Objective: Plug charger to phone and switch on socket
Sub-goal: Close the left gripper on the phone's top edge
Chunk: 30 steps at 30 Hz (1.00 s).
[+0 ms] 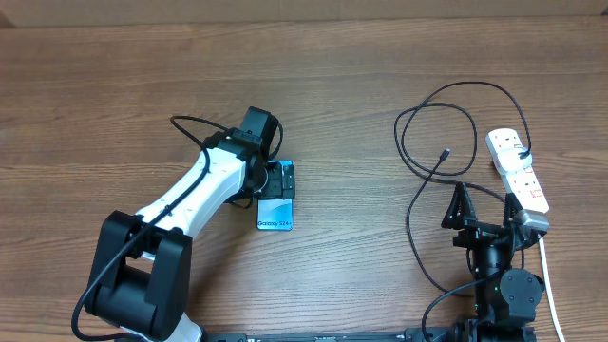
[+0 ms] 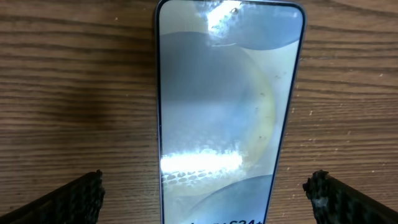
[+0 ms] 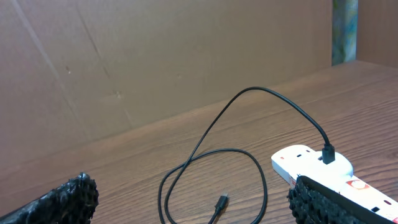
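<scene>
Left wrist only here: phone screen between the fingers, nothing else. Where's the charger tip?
Observer: The charger tip lies loose on the table, well to the right of the phone, with nothing gripping it.
Operator: Is the other end plugged in?
Observer: Yes. The plug sits in the middle of the socket.
Operator: And the right arm?
Observer: The right end effector is open and empty, and hovers by the near end of the socket.
</scene>
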Available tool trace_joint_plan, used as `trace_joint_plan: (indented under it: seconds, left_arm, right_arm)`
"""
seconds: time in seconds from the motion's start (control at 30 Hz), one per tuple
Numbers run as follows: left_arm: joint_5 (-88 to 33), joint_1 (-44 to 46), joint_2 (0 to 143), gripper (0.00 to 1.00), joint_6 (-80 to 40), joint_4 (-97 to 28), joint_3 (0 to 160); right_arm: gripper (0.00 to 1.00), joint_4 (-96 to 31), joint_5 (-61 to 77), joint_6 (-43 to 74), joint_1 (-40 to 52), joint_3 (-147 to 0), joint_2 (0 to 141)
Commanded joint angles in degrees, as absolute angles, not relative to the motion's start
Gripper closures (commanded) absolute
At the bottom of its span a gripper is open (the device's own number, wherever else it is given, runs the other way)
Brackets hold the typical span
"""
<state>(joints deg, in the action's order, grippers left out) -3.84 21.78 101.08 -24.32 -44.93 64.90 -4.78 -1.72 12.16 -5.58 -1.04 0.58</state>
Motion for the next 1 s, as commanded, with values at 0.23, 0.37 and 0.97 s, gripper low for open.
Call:
trace_joint_plan:
  seconds: [0.23, 0.37, 0.97]
  left_arm:
    - [3.1, 26.1, 101.6, 0.0, -29.3, -44.6, 66.1]
    - [3.7, 26.1, 101.6, 0.0, -31.3, -44.4, 66.1]
    - [4.9, 26.1, 103.0, 0.0, -28.9, -40.6, 66.1]
  right_arm:
    - [0.0, -4.6, -1.6, 11.9, -5.7, -0.4, 0.2]
    - [0.0, -4.6, -1.6, 11.9, -5.7, -0.4, 0.2]
    - [0.0, -4.6, -1.6, 11.9, -5.7, -0.4, 0.2]
